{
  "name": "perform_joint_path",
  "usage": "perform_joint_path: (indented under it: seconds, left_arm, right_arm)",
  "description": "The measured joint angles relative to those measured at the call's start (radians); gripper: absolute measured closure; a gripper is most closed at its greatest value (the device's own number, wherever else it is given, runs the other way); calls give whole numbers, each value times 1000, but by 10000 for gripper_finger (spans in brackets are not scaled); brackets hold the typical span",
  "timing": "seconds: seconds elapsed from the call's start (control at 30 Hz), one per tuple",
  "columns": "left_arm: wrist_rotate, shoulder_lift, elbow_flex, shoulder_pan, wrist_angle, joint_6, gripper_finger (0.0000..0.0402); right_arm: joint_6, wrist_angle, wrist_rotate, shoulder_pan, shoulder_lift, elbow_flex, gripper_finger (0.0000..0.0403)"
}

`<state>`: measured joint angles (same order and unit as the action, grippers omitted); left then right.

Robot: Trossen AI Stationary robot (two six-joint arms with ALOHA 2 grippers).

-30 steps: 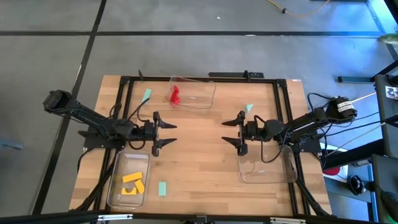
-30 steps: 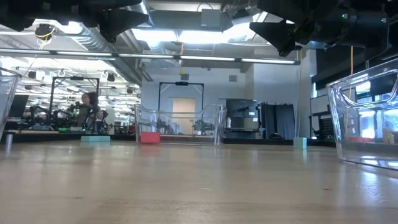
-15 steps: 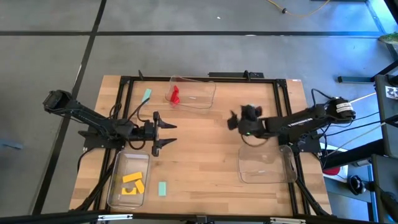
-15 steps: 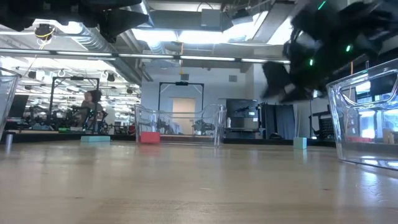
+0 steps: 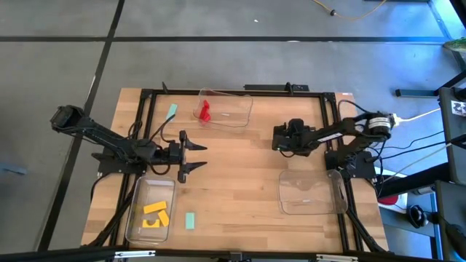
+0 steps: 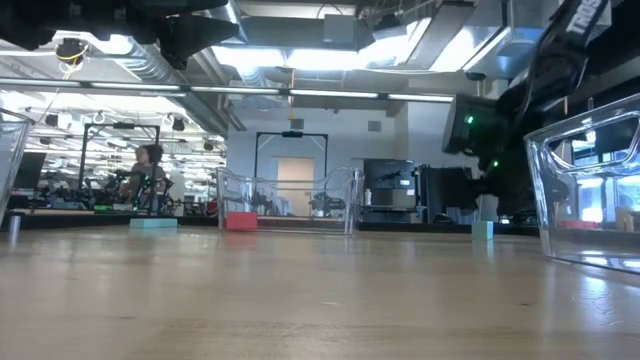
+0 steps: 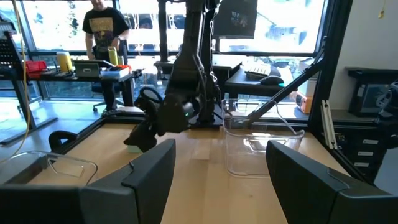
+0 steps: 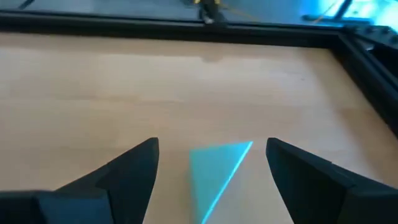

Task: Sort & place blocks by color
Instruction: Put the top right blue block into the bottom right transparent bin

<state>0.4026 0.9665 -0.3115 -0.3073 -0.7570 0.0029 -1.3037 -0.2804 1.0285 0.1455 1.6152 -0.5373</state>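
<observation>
Matt wooden table (image 5: 233, 189); clear glossy plastic trays (image 5: 312, 195).

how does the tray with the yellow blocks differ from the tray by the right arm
The left tray holds yellow blocks; the right tray holds nothing. The left tray stands lengthwise near the table's left edge; the right tray lies broader, near the right edge. Both are clear plastic and sit on the table's near half.

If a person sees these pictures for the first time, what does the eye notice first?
Probably the right gripper, open and hanging just over a teal block near the table's far right edge. Next, the yellow blocks gathered in the near-left tray, and the red block in the far tray.
</observation>
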Motion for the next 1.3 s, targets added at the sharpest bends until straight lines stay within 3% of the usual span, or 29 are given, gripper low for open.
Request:
perform_joint_path:
  seconds: [0.27,0.63,0.77,0.93,1.1,1.3]
  left_arm:
    - [0,0,0,0,0,0,159]
    - [0,0,-1,0,0,-20,159]
    - [-1,0,-1,-1,0,-23,159]
    - [-1,0,-1,-1,1,-22,159]
    - [-1,0,-1,-1,1,-21,159]
    - [-1,0,-1,-1,1,-19,159]
  right_arm:
    - [-49,40,25,81,84,0,104]
    - [-50,82,-28,125,159,0,105]
    - [-44,84,-22,124,172,-1,135]
    - [56,80,-22,118,166,-1,222]
    - [170,48,-38,69,130,2,220]
    - [324,47,-56,-54,-3,2,220]
